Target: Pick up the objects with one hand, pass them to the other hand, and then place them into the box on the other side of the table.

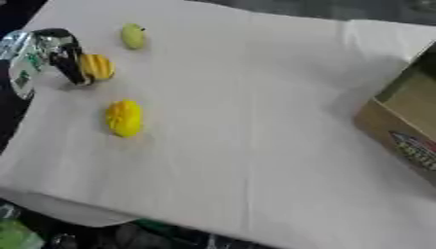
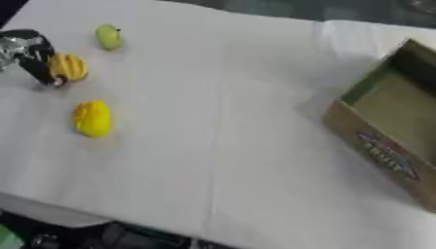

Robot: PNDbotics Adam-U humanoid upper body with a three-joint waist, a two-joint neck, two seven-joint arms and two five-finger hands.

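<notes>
Yellow fruit dots the white-covered desk (image 1: 255,121) as your left hand (image 1: 66,61) reaches the first pickup of the task, its dark fingers curled against the orange piece (image 1: 98,66) at the desk's left edge. Whether those fingers have closed round it or only touch its side cannot be told. A yellow piece (image 1: 124,118) lies just nearer you, apart from the hand, and a green piece (image 1: 133,36) sits beyond it, also apart. The box (image 2: 383,141) stands open, well apart, at the desk's right side. Your right hand shows in neither view.

The step in hand looks like the grasp itself. Next you would need to secure the orange piece, lift it clear, and bring your right hand in to take it mid-desk before the drop into the box.
</notes>
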